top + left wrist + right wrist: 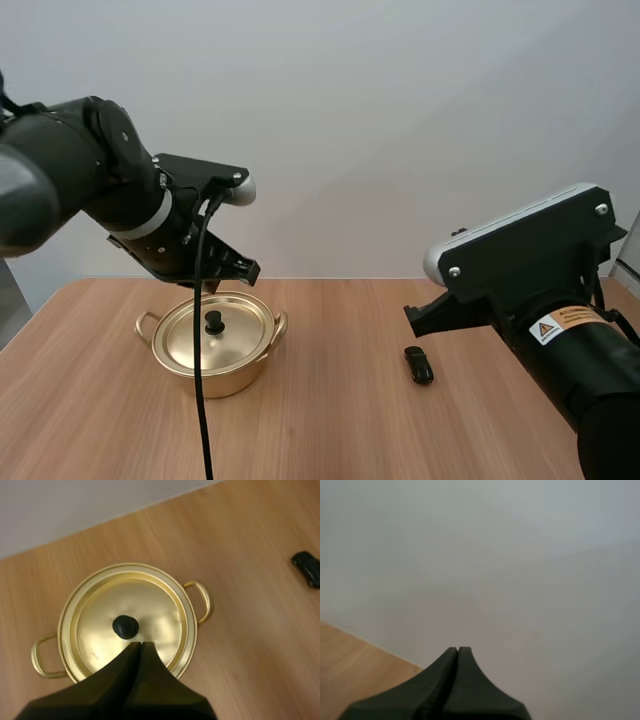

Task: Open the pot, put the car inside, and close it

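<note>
A gold pot (pixel 213 343) with two loop handles stands on the wooden table, its lid on. The lid (pixel 130 621) carries a black knob (pixel 125 627). My left gripper (pixel 139 644) hangs above the pot, just short of the knob, its fingers shut together as one dark wedge and holding nothing. In the high view the left gripper (pixel 214 283) sits over the pot's far rim. A small black car (pixel 418 364) lies on the table to the pot's right; the car (pixel 308 568) also lies beyond the pot's handle. My right gripper (pixel 458 650) is shut, facing the wall over the table's far edge.
The wooden table (pixel 330 420) has bare room between the pot and the car and in front of both. A plain wall rises behind the table's far edge. My right arm (pixel 540 290) stands above the table's right side, near the car.
</note>
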Motion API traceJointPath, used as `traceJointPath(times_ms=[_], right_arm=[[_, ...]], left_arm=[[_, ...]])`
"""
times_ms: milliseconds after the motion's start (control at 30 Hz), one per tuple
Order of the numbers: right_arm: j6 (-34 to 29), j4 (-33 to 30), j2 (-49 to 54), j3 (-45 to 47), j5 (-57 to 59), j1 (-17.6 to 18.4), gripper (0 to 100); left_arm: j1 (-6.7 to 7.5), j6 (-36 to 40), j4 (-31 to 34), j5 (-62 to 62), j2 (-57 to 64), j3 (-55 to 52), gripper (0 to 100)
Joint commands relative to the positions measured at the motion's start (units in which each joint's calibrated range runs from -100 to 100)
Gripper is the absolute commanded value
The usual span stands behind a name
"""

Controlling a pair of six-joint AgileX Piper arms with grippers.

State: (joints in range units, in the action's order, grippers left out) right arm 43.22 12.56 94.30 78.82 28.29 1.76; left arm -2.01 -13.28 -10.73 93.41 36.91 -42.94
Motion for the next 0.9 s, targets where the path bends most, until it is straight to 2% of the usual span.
traceJointPath(times_ms=[0, 67, 133, 300, 367, 500, 867], right_arm=[[0.0, 0.0, 0.0, 0.0, 13.4, 0.0, 0], [0.0, 0.0, 0.0, 0.0, 13.4, 0.0, 0], [0.0, 0.0, 0.0, 0.0, 13.4, 0.0, 0], [0.0, 0.0, 0.0, 0.0, 13.4, 0.0, 0], [0.0, 0.0, 0.0, 0.0, 13.5, 0.0, 0], [0.0, 0.0, 0.0, 0.0, 13.9, 0.0, 0], [0.0, 0.0, 0.0, 0.0, 13.9, 0.0, 0]], left_arm=[[0.01, 0.0, 0.4, 1.4, -3.0, 0.1, 0], [0.01, -0.1, 0.9, 1.0, -3.7, 0.2, 8], [0.01, -0.3, 1.3, 0.6, -3.8, 0.5, 22], [0.01, -0.2, 1.9, 0.6, -4.1, 1.5, 81], [0.01, 0.0, 2.7, 0.4, -4.7, 1.5, 92], [0.01, 0.2, 4.7, -0.8, -6.7, 1.5, 93], [0.01, -0.4, 5.0, -5.1, -15.8, 1.5, 93]])
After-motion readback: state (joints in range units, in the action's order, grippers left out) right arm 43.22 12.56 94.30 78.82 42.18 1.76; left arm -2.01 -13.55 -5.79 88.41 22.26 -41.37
